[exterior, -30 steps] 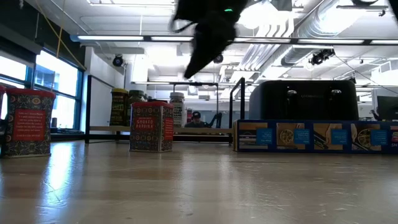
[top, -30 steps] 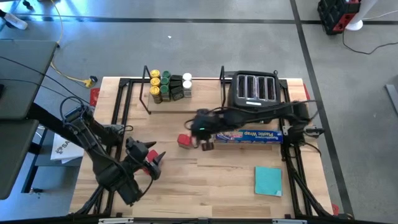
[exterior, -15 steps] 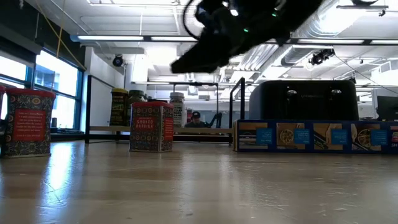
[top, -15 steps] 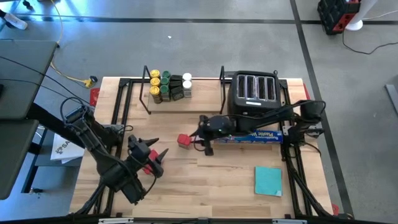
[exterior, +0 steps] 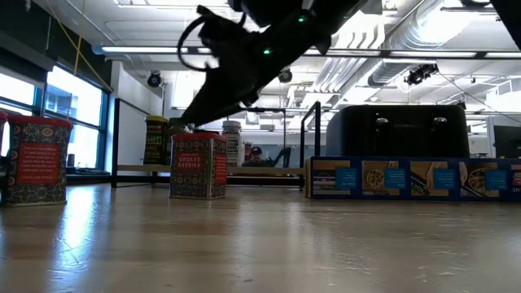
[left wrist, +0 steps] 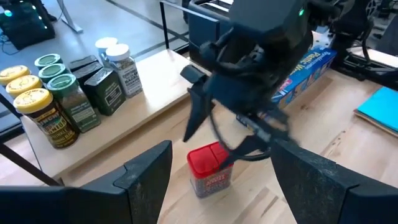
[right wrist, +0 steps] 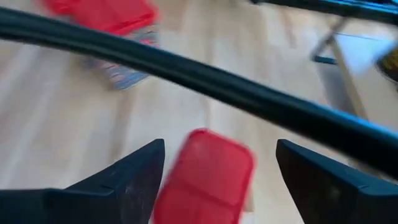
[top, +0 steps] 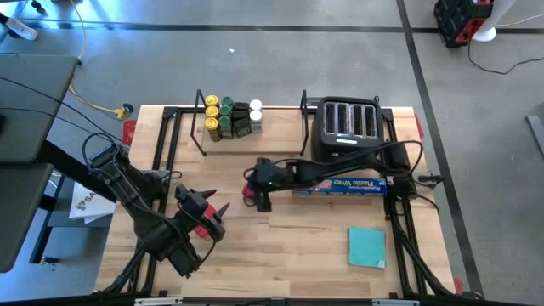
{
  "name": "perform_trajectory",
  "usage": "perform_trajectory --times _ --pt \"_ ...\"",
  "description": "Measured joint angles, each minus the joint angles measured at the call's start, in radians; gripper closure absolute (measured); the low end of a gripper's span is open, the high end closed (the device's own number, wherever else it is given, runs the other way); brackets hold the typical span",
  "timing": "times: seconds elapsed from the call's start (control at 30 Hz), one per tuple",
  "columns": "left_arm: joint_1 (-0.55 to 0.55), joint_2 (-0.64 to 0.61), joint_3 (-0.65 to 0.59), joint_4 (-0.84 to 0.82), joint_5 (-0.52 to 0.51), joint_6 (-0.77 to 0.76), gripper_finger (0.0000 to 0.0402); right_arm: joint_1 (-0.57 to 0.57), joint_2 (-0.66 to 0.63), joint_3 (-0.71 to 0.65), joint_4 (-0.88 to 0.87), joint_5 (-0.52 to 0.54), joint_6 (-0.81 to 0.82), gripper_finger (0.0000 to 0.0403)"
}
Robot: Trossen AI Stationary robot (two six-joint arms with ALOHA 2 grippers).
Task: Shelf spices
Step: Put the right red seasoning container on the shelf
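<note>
Right wrist view: red tin (right wrist: 208, 180) between spread right fingers (right wrist: 134, 180), apparently untouched; left fingers (left wrist: 146, 177) open.

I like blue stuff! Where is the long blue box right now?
The long blue box lies on the right half of the table in the high view, right in front of the black toaster, with the right arm stretched over it and the teal square nearer the front edge.

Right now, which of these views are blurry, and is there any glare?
Right wrist view: heavy motion smear over the red tin and the cable. Left wrist view: right gripper soft, jars sharp. Low view: right arm backlit to a silhouette, window glare on the table. High view: clear.
</note>
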Motion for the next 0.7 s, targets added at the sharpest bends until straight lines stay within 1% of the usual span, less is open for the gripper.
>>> perform_trajectory --times 0.1,0.17,0.23,0.4,0.5,0.7 --pt "0.0 0.0 0.0 0.001 0.0 0.001 0.0133 0.001 0.027 0.024 -0.024 0.075 0.087 0.0098" --pt "0.0 0.0 0.0 0.001 0.0 0.001 0.0133 -0.005 0.039 0.02 -0.015 0.087 0.146 0.0098" --pt "0.0 0.0 0.0 0.0 0.0 0.001 0.0133 -0.013 0.036 0.01 -0.021 0.076 0.171 0.0098" --pt "0.0 0.0 0.0 -0.002 0.0 0.008 0.0133 -0.028 0.036 0.001 -0.018 -0.021 0.192 0.0098" --pt "0.0 0.0 0.0 -0.002 0.0 0.008 0.0133 -0.026 0.036 0.001 -0.007 -0.011 0.189 0.0098" --pt "0.0 0.0 0.0 -0.002 0.001 0.008 0.0133 -0.026 0.028 0.031 -0.044 -0.002 0.181 0.0098"
